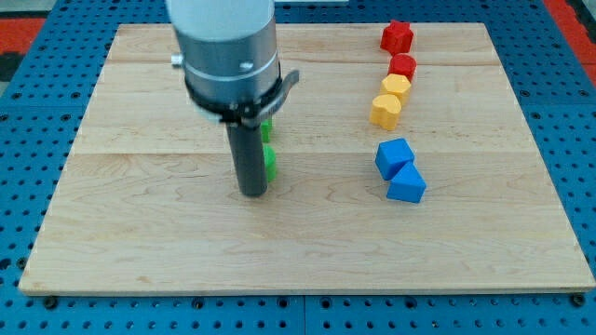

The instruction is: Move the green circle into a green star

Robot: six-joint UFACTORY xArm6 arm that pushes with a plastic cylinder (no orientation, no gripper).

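My tip (252,193) rests on the board left of centre, at the end of the dark rod. Two green blocks show only as slivers at the rod's right edge: one (270,164) just above and right of the tip, touching or nearly touching the rod, and another (266,128) higher up, mostly hidden by the arm. Their shapes cannot be made out, so I cannot tell which is the circle and which the star.
At the view's upper right stand a red star (397,36), a red round block (402,65), a yellow block (396,87) and another yellow block (385,110). Below them lie a blue cube (394,156) and a blue triangular block (406,184).
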